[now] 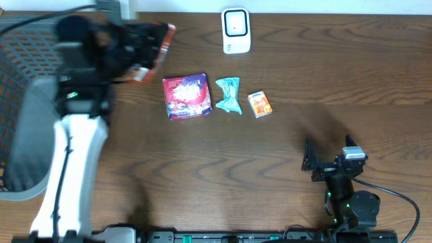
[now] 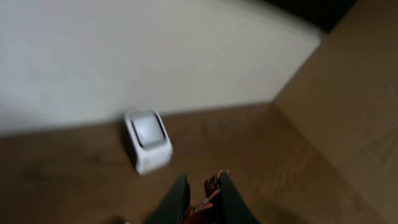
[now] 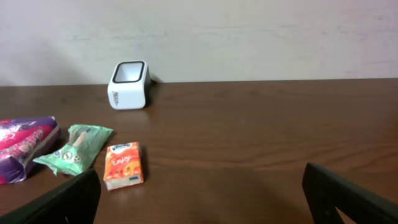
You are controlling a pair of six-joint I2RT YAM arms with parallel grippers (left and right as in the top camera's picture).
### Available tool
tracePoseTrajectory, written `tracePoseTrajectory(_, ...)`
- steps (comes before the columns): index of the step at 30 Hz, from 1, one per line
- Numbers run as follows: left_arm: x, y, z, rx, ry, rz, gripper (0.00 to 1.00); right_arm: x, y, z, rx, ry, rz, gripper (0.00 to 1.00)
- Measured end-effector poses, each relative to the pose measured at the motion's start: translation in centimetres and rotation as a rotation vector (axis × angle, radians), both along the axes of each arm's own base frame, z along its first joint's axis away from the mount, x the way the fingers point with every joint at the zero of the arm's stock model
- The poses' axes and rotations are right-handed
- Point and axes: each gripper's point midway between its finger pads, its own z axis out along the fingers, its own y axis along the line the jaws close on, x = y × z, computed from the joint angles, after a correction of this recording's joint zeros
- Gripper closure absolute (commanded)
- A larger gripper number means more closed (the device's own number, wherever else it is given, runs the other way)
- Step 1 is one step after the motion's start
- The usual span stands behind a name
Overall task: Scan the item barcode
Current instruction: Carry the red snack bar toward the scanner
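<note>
My left gripper (image 1: 150,50) hangs above the table's far left, shut on an orange-red packet (image 1: 164,37). In the left wrist view the packet (image 2: 208,198) is pinched between the dark fingers (image 2: 235,202), and the white barcode scanner (image 2: 148,140) stands ahead and a little to the left. That scanner (image 1: 236,30) is at the back middle of the table, to the right of the held packet. My right gripper (image 1: 322,162) hovers above the table at the front right, open with nothing between its jaws.
A purple-red pack (image 1: 187,97), a teal packet (image 1: 228,94) and an orange tissue pack (image 1: 260,104) lie in a row mid-table. A dark mesh basket (image 1: 20,61) with a grey rim stands at the left edge. A pale wall runs behind the scanner.
</note>
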Motion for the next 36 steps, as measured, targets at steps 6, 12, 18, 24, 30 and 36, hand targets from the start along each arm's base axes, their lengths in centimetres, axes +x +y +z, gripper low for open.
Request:
tracePoseTrajectory(6,1.6,-6.9,-7.5,0.078,0.163,-0.043,0.93,0.0,0.0,0.0,0.0,0.0,0.0,0.01)
tracePoseTrajectory(12,2.1,-10.8,-15.2,0.197,0.328,0.049,0.93,0.0,0.0,0.0,0.0,0.0,0.0,0.01)
tracePoseTrajectory(18,2.7,-11.8,-20.7,0.267,0.435,0.24,0.93,0.0,0.0,0.0,0.0,0.0,0.0,0.01)
tracePoseTrajectory(24,3.8,-11.1,-22.2,0.272,0.435,0.369,0.69,0.0,0.0,0.0,0.0,0.0,0.0,0.01)
tracePoseTrajectory(30,4.3,-10.6,-22.3,0.266,0.431,0.414,0.53,0.0,0.0,0.0,0.0,0.0,0.0,0.01)
tracePoseTrajectory(36,5.0,-10.7,-21.5,0.295,0.362,0.397,0.42,0.0,0.0,0.0,0.0,0.0,0.0,0.01)
